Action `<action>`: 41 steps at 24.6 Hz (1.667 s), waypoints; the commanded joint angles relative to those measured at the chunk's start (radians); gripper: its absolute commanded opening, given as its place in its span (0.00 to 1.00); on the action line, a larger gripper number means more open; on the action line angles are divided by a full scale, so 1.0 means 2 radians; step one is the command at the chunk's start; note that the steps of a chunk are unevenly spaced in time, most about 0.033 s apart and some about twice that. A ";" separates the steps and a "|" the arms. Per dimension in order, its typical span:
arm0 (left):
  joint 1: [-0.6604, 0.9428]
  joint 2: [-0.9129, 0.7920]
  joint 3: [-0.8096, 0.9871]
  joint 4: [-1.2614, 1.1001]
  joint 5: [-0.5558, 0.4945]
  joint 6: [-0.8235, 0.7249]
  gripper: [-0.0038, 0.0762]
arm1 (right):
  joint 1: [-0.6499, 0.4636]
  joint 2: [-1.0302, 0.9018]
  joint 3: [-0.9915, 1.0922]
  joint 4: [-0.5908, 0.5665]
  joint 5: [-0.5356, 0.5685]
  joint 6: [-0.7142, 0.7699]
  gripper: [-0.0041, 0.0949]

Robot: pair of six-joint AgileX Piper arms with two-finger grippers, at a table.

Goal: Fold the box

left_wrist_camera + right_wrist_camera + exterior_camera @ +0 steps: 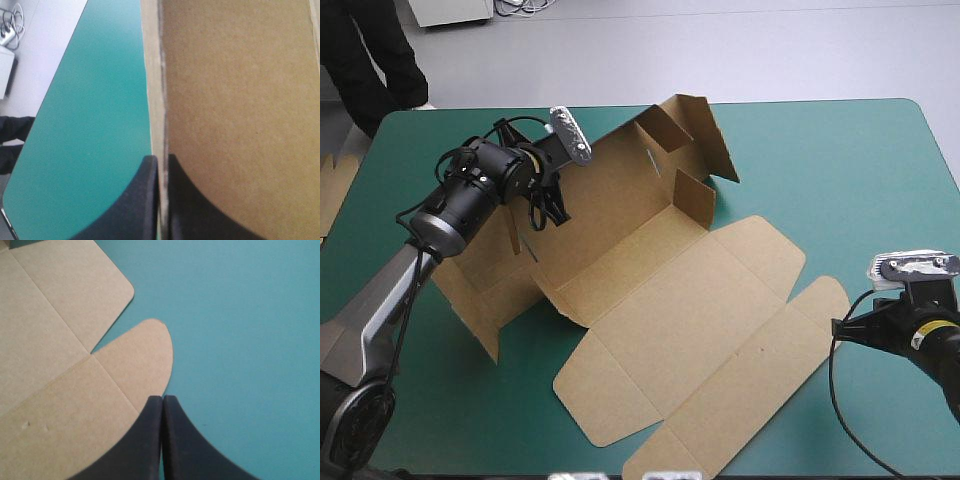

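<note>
High view: the box (670,300) lies mid-desk, its lid and near flaps flat on the desk (840,170), while its long wall on the far-left side stands raised. The left gripper (161,161) is clamped on that wall's top edge, holding the board. The right gripper (163,399) is closed on nothing, just beside the lid's rounded right flap. The step in hand looks like wall-raising. Next, I judge, the wall needs folding over and tucking, with the right gripper steadying the base.

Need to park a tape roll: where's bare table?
Widest: teal-green cover between the box and the table's far-right corner. Smaller: near-left corner, beside the box's near flaps. Crowded: the middle under the box, left hand on its raised wall, right hand at its flap.
</note>
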 commanded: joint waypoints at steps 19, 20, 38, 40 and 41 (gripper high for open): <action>-0.213 -0.169 0.242 0.371 -0.117 -0.232 0.04 | 0.002 -0.002 -0.017 0.014 -0.021 0.004 0.03; -0.218 -0.169 0.243 0.368 -0.116 -0.233 0.04 | 0.002 -0.002 -0.017 0.019 -0.022 0.003 0.03; -0.258 -0.281 0.332 0.383 -0.116 -0.270 0.04 | 0.002 0.006 -0.017 0.058 -0.019 -0.004 0.03; -0.258 -0.281 0.332 0.383 -0.117 -0.270 0.04 | 0.002 0.013 -0.020 0.077 -0.022 -0.016 0.03; -0.258 -0.280 0.332 0.382 -0.118 -0.270 0.04 | 0.002 0.018 -0.026 0.083 -0.022 -0.022 0.03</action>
